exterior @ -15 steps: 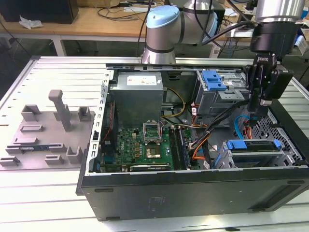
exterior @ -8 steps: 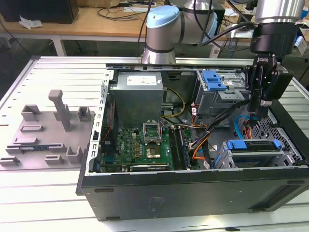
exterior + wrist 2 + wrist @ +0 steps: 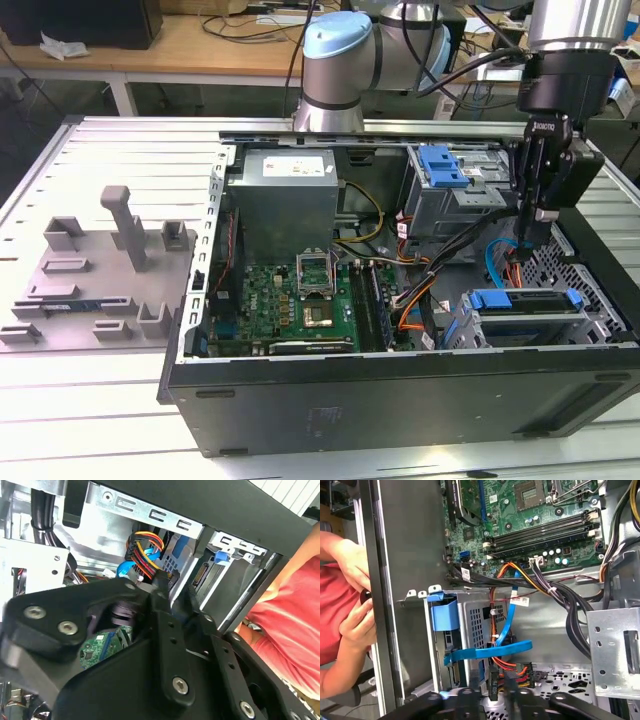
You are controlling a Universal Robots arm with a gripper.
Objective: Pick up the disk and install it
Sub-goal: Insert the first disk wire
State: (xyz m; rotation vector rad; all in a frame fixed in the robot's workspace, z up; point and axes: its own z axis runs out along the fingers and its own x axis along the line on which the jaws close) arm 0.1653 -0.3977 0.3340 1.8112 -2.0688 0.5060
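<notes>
Robotics lab or test workshop. A slotted aluminium desk [image 3: 120, 150] carries an opened computer case [image 3: 400, 390] (motherboard [image 3: 290, 295] exposed) next to grey plastic fixtures [image 3: 128, 228]. A robot arm [image 3: 338, 60] rises behind the case. Further back is a wooden desk [image 3: 200, 50] strewn with cables [image 3: 255, 22]. A person's hand [image 3: 355, 625] is beside the case in the first wrist view.

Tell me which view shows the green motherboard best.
The exterior view: nearly the whole flat green motherboard lies open to it. The first wrist view shows one part with memory slots; the second wrist view, a small patch.
</notes>
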